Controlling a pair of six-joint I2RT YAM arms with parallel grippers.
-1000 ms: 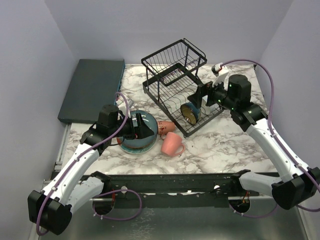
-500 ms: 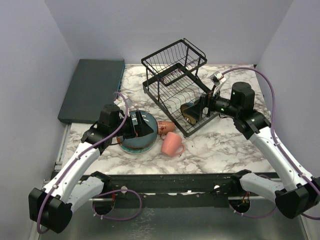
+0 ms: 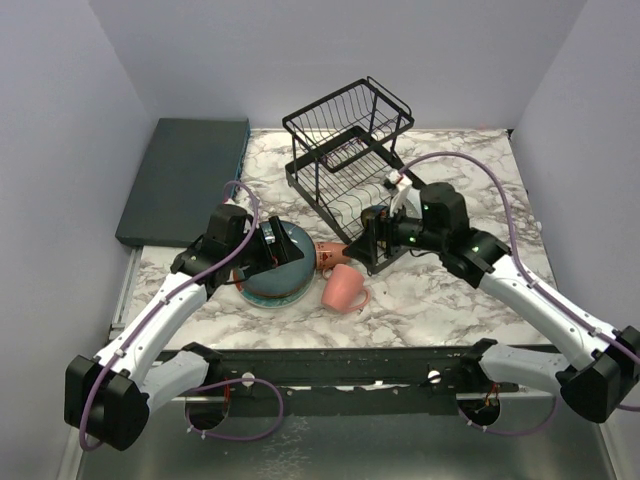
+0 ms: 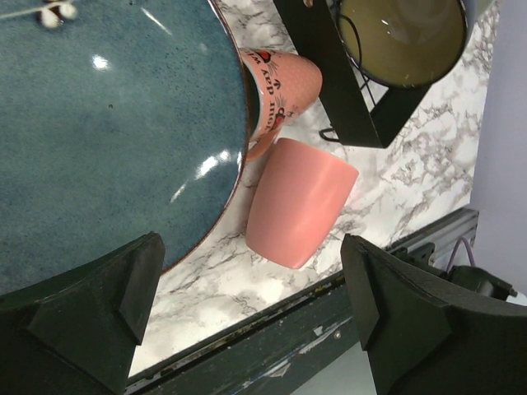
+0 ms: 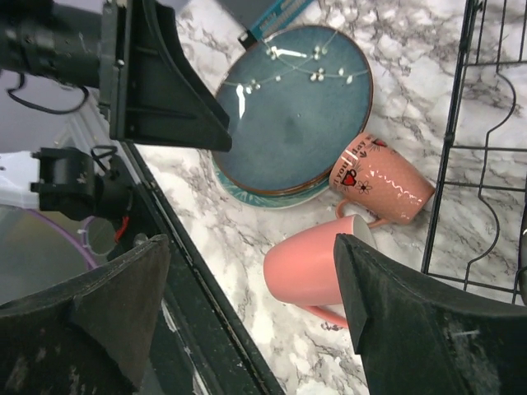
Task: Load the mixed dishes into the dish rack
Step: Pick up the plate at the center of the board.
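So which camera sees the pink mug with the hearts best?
The right wrist camera. There the heart mug lies on its side in full view, hearts and writing clear. The left wrist view shows it close, but the teal plate hides part of it. From the top camera it is a small pink shape.

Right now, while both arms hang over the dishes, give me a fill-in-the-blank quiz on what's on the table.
1. The plain mug and the heart-printed mug lie on their sides, and both are coloured ____.
2. The dark teal plate has ____ mugs lying beside it.
3. The cream-lined bowl stands in the dish rack, whose wire is coloured ____.
4. The left gripper and the right gripper both have their jaws ____.
Missing words: pink; two; black; open.
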